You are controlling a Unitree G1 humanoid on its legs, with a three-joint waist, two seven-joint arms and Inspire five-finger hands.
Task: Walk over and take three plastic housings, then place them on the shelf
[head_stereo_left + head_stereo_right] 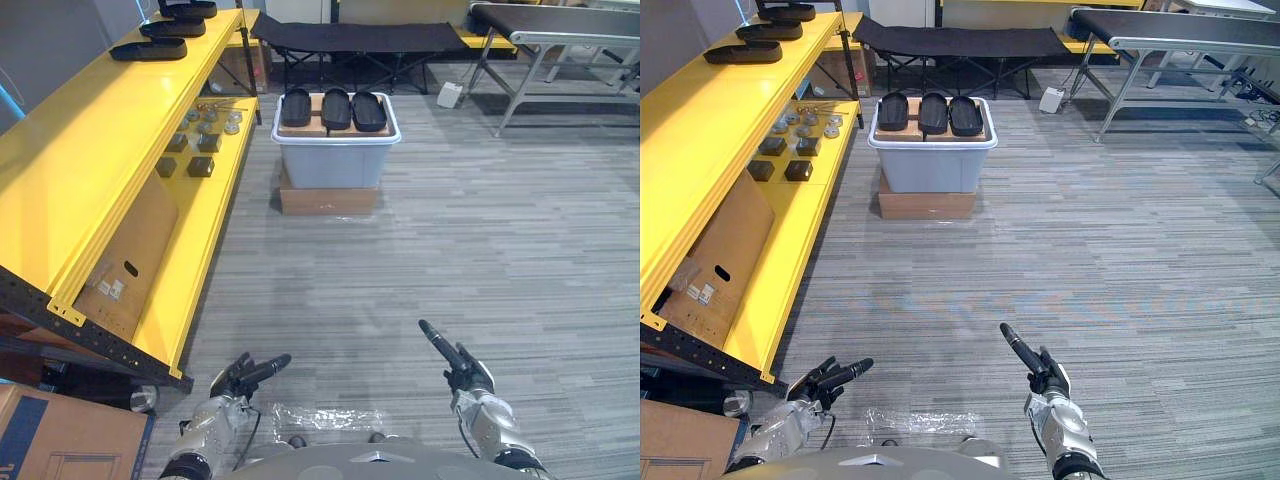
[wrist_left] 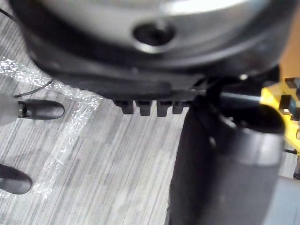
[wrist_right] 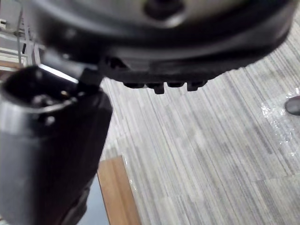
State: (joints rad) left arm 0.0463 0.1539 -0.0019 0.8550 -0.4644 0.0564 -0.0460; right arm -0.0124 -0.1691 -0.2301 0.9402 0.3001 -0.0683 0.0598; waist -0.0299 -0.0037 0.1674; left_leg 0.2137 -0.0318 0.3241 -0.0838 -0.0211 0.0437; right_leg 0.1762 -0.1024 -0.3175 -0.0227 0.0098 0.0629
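Three black plastic housings (image 1: 335, 108) lie side by side on a cardboard sheet atop a grey bin (image 1: 335, 160) several steps ahead. More black housings (image 1: 150, 47) rest on the top of the yellow shelf (image 1: 70, 170) at the left. My left hand (image 1: 245, 375) hangs low at the bottom left, fingers straight and empty. My right hand (image 1: 455, 360) is low at the bottom right, fingers extended forward, holding nothing. Both hands are far from the bin.
The bin stands on a brown box (image 1: 328, 200). Small metal parts (image 1: 205, 125) and dark blocks sit on the lower shelf, with a cardboard sheet (image 1: 130, 260) beside them. A black cot (image 1: 360, 40) and a metal table (image 1: 560, 40) stand at the back. Clear plastic film (image 1: 315, 418) lies on the floor.
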